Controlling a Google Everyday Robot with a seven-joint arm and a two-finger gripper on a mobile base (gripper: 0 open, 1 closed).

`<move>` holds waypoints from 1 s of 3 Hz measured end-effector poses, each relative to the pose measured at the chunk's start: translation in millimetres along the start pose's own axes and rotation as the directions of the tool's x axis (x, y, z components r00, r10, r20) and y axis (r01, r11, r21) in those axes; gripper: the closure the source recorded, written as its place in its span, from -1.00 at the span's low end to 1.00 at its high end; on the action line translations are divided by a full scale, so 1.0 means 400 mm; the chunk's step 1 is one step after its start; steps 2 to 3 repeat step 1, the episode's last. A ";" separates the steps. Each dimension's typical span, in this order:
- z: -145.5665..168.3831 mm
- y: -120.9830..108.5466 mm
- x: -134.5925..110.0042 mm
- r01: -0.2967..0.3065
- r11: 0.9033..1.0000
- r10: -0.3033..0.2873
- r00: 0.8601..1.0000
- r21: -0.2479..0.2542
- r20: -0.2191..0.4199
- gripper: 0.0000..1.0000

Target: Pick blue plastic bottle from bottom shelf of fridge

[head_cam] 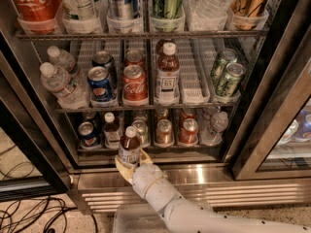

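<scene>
The fridge (262, 106) stands open with several wire racks of cans and bottles. My gripper (130, 163) is at the front rail of the bottom shelf (146, 149), shut on the blue plastic bottle (129, 147), a small bottle of dark brown drink with a white cap and white label. The bottle stands upright, held just in front of the shelf's left lanes. A second similar small brown bottle (112, 128) stands behind it on the bottom shelf. My white arm (194, 212) reaches up from the lower right.
Cans (164, 131) and a water bottle (214, 127) fill the bottom shelf. The rack above holds a taller brown bottle (167, 74), cola cans (134, 84) and water bottles (60, 84). A closed glass door (277, 130) is at right. Cables (29, 212) lie on the floor at left.
</scene>
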State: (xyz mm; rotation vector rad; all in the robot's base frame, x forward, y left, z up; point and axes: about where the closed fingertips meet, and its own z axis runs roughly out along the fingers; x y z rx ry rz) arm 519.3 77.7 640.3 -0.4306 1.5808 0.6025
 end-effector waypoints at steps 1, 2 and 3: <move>0.000 0.000 0.000 0.000 1.000 0.000 1.000 0.000 0.000 1.00; 0.000 0.000 0.000 0.000 1.000 0.000 1.000 0.000 0.000 1.00; 0.000 0.000 0.000 0.000 1.000 0.000 1.000 0.000 0.000 1.00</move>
